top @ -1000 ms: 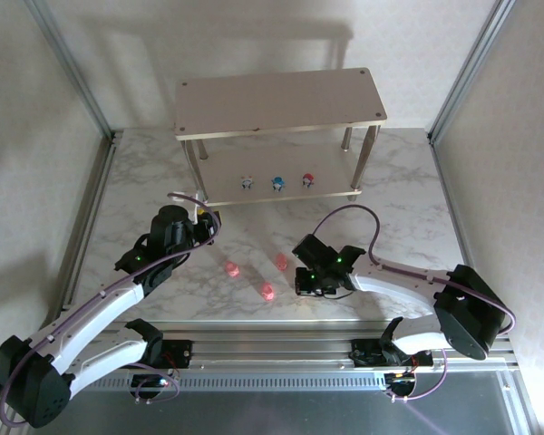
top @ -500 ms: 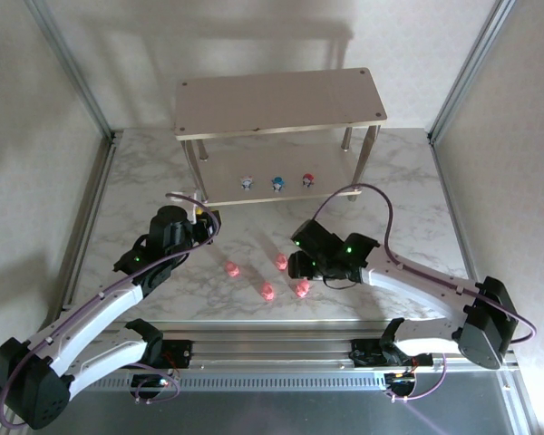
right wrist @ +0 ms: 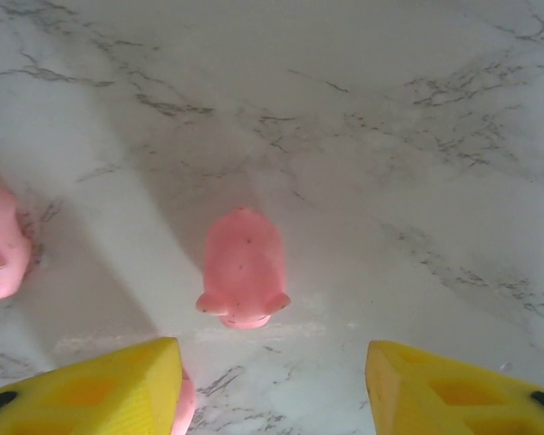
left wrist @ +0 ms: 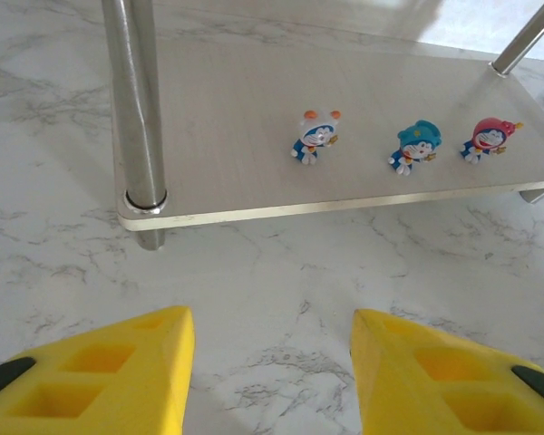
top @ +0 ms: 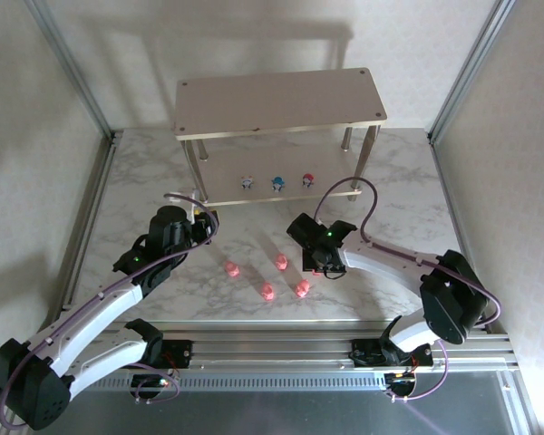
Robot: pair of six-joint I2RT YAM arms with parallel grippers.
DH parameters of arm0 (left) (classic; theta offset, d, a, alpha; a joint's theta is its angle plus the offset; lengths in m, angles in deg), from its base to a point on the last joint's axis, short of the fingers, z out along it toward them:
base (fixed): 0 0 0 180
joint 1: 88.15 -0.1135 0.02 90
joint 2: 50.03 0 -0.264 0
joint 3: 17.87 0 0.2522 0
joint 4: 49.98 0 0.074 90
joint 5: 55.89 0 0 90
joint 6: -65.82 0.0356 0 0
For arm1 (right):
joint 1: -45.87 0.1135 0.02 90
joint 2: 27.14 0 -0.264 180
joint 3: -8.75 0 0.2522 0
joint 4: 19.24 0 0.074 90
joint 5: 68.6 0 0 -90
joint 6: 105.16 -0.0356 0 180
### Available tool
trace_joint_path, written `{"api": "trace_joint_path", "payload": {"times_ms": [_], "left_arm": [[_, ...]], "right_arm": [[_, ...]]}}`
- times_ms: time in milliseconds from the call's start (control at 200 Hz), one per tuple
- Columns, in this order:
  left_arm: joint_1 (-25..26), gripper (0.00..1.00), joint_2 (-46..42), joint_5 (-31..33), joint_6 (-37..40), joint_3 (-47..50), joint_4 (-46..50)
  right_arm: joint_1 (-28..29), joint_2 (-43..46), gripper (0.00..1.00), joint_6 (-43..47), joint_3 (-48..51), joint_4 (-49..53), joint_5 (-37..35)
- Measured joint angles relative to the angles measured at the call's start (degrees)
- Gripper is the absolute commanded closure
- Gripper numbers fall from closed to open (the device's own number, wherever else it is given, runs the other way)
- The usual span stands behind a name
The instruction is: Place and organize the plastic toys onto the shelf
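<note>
The shelf (top: 281,98) stands at the back. Its lower board (left wrist: 236,118) carries a whitish-blue toy (left wrist: 315,137), a blue toy (left wrist: 416,146) and a red toy (left wrist: 490,139) in a row. Several pink toys lie on the marble, among them ones at the left (top: 232,269) and near the front (top: 302,288). My right gripper (top: 314,261) hovers open by them. In its wrist view one pink toy (right wrist: 244,267) lies just ahead of the gripper (right wrist: 272,390), and another (right wrist: 183,403) peeks from behind the left finger. My left gripper (left wrist: 272,362) is open and holds nothing, facing the shelf's left front leg (left wrist: 136,100).
Metal frame posts (top: 72,68) rise at both back corners and a rail (top: 281,344) runs along the near edge. Another pink toy (right wrist: 0,254) sits at the left edge of the right wrist view. Bare marble (top: 408,217) lies right of the toys.
My right gripper has pulled back from the front toward the shelf, uncovering a pink toy it was over. The left arm has not moved.
</note>
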Motion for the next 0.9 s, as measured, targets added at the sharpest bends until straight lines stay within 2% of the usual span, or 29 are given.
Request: {"api": "trace_joint_path", "payload": {"times_ms": [586,711,826,901], "left_arm": [[-1.2,0.52,1.5,0.0,0.2,0.0,0.0],[-1.5,0.52,2.4,0.0,0.5,0.0,0.0],[-1.7,0.52,3.3,0.0,0.7,0.0,-0.1],[-1.7,0.52,3.8,0.0,0.7,0.0,0.0]], "right_arm": [[-3.5,-6.7,0.54,1.2,2.1,-7.8,5.7],[-3.8,-7.5,0.65,2.1,2.3,-8.4,6.2],[-3.8,-7.7,0.83,2.3,2.3,-8.8,6.3],[-3.8,-7.7,0.89,3.0,2.3,-9.0,6.2]]}}
